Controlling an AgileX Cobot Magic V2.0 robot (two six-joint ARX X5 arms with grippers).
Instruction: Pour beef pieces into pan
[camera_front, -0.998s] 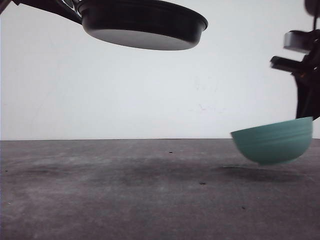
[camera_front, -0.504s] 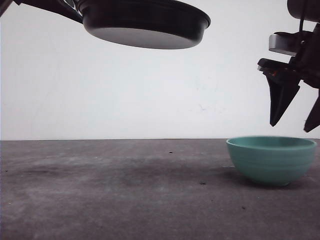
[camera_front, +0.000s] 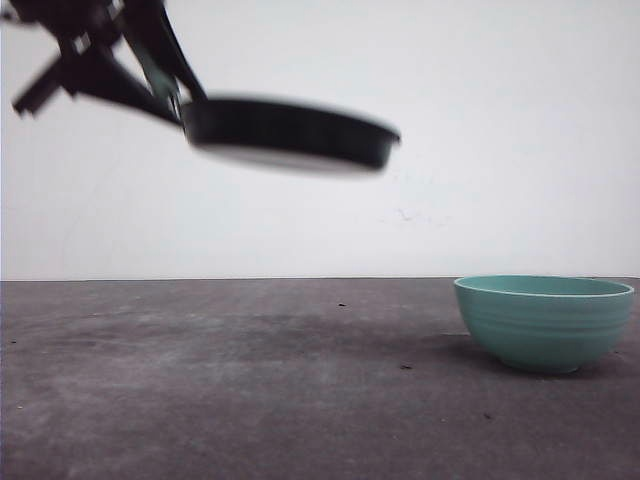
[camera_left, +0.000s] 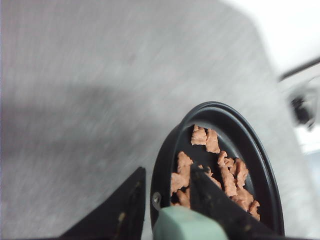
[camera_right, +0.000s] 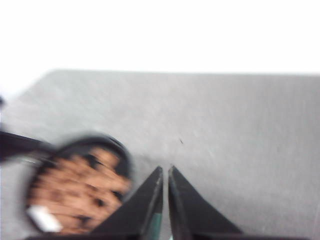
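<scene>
Fingers of the left gripper (camera_left: 165, 200) are clamped on the mint-green handle (camera_left: 187, 225) of the pan (camera_front: 290, 130), one black finger on each side of it in the left wrist view. From the front the pan hangs in the air at upper left, well above the desk (camera_front: 250, 380), roughly level with its far edge dipping a little (the outline is blurred). The beef pieces (camera_left: 215, 172) lie inside the pan as a loose reddish-brown layer, gathered toward the handle side and one flank, with bare black pan floor showing on the far side.

The right gripper (camera_right: 165, 172) has its two dark fingers drawn together with only a thin slit between their tips, and nothing is held between them. Past those fingers, in the right wrist view, the pan with its beef pieces appears again, blurred, over the grey desk.

A teal ribbed bowl (camera_front: 545, 322) sits upright on the desk at right, well apart from the pan; its inside is hidden from the front.
</scene>
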